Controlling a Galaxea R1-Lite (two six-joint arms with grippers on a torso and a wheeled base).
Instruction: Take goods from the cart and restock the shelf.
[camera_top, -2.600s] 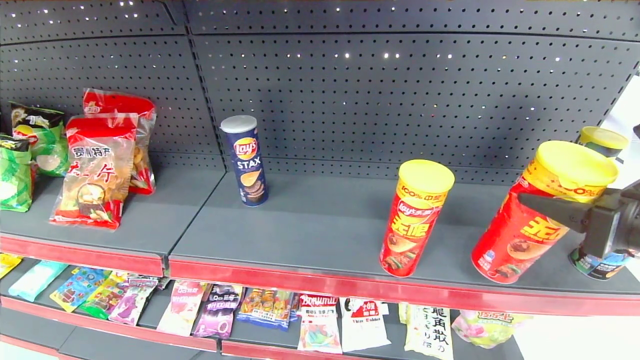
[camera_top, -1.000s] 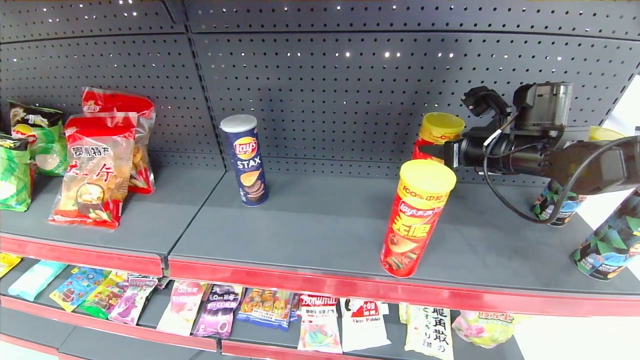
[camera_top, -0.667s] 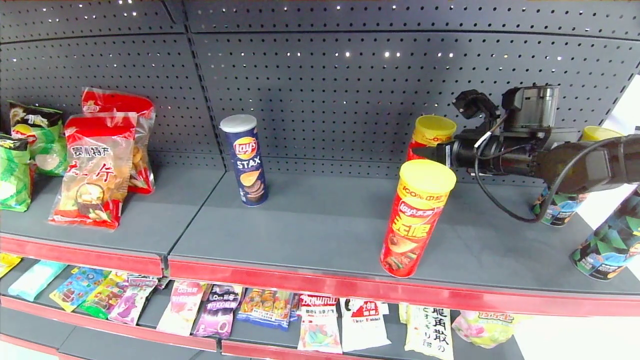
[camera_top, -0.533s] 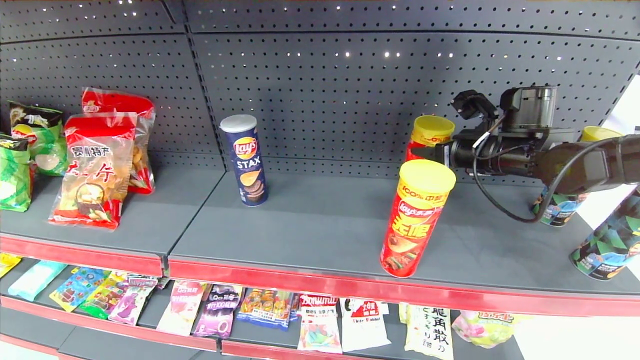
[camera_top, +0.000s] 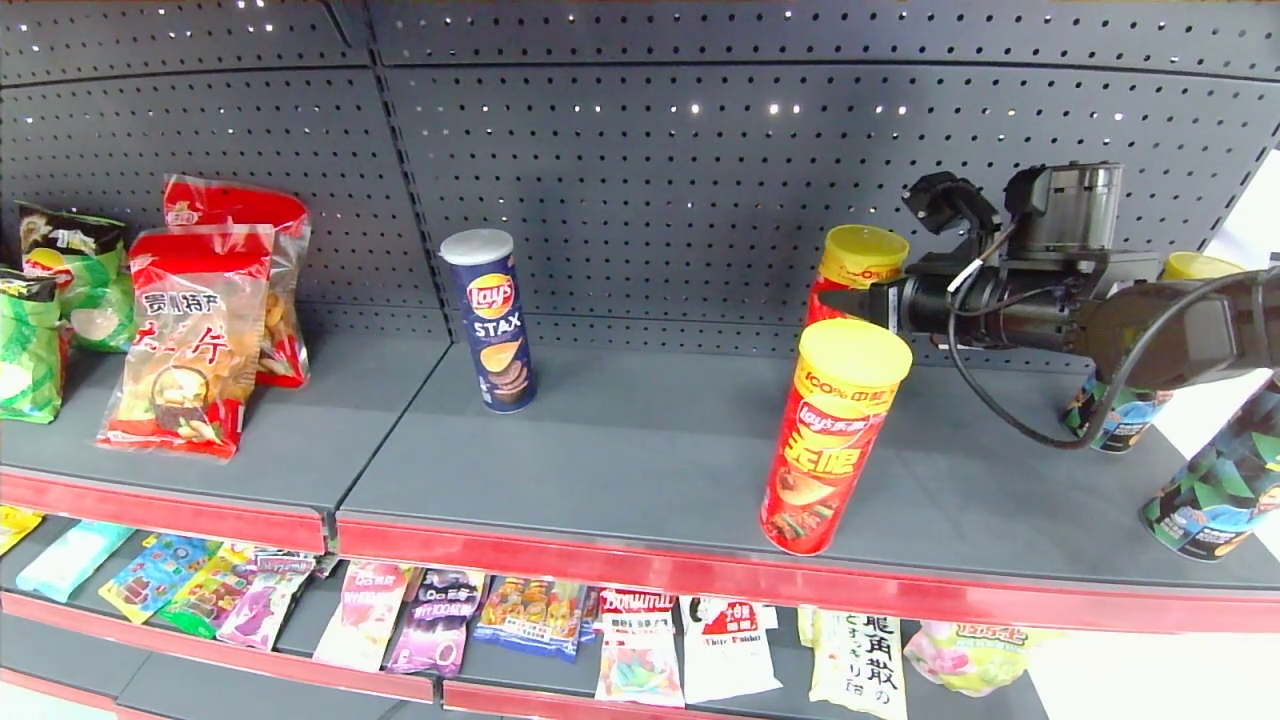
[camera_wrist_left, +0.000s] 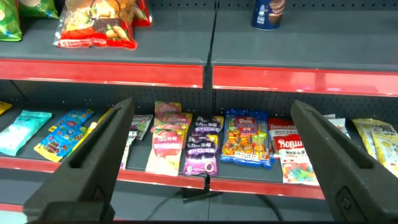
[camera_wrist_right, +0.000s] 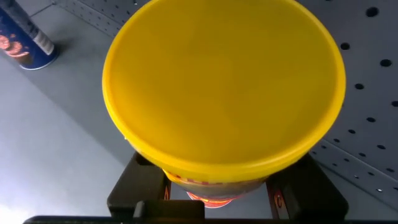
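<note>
Red canister (camera_top: 862, 258) with yellow lid, pinched just under that lid by the right claw (camera_top: 848, 300) near the back of the shelf (camera_top: 620, 450), its base hidden from us behind the twin canister (camera_top: 835, 440) standing just before that claw, while the left claw (camera_wrist_left: 208, 155) hangs spread wide.

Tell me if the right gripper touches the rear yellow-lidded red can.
Touching: the right wrist view shows the right gripper with fingers pressed against both sides of the red can.
</note>
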